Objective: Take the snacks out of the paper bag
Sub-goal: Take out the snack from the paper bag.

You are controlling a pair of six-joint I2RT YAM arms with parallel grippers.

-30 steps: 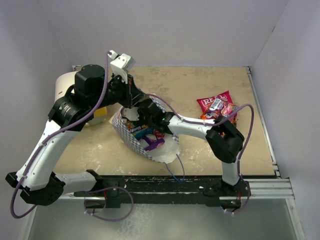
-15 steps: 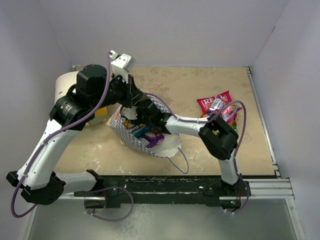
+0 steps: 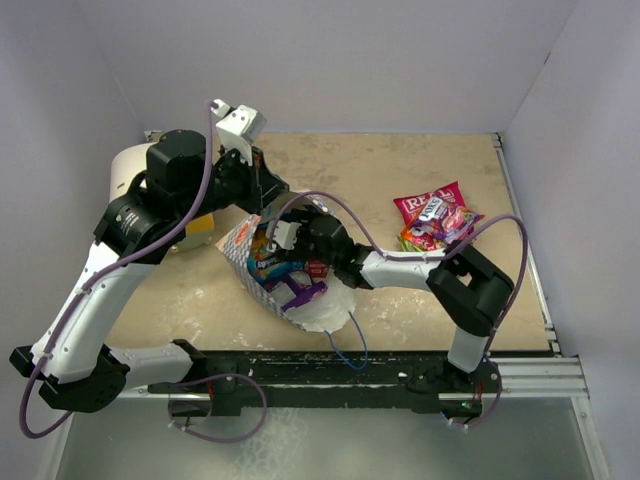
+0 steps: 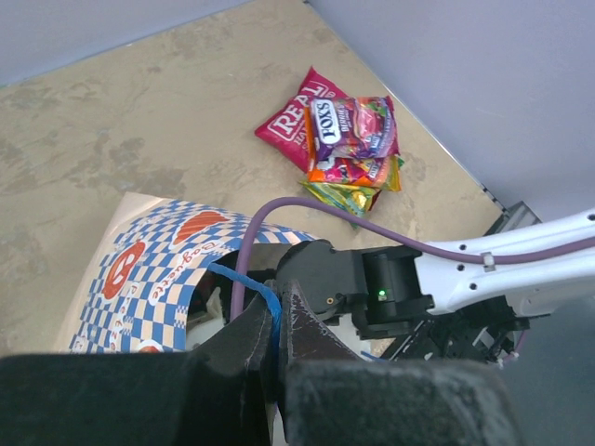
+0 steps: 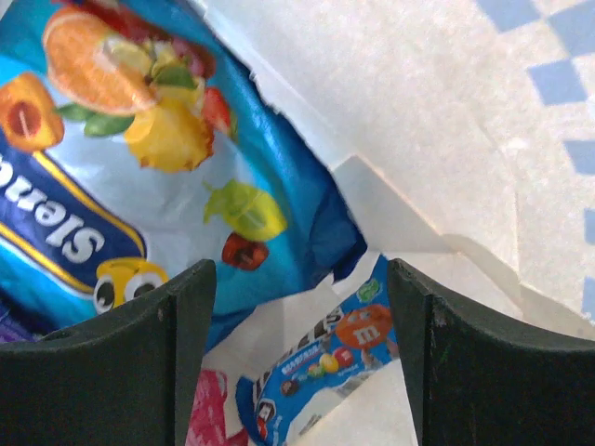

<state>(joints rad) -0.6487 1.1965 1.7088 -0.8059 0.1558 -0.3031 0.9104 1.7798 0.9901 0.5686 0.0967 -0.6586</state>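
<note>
One paper bag point(image 3: 237, 247) lies tipped on the counter point(image 3: 400, 160), its mouth facing the near edge and its cream inside showing. Two arms work on it.

The left end effector point(image 4: 276, 321) is pinched narrow on one blue cord handle point(image 4: 244, 281) at the bag's upper rim. The right end effector point(image 5: 299, 279) is inside the bag with its fingers spread wide and nothing between them.

Four snacks can be counted inside the bag. The right wrist view shows a large blue packet point(image 5: 121, 158) printed with fruit, a smaller blue packet point(image 5: 321, 367) below it against the cream wall, and a corner of a pink packet point(image 5: 209, 418). The top view adds a purple packet point(image 3: 302, 292) near the mouth. There may be more underneath, which cannot be told.

Outside the bag, four snacks lie in one overlapping pile on the right of the counter, well apart from the bag:
- a pink-red packet point(image 4: 296, 116) with white "REAL" lettering at the bottom
- a purple-and-white packet point(image 4: 353, 125) on top of it
- an orange packet point(image 4: 339, 172) beneath that
- a yellow-green packet point(image 4: 349, 195) at the near edge of the pile

One white cylinder point(image 3: 125, 175) stands at the far left, partly hidden behind the left arm
</note>
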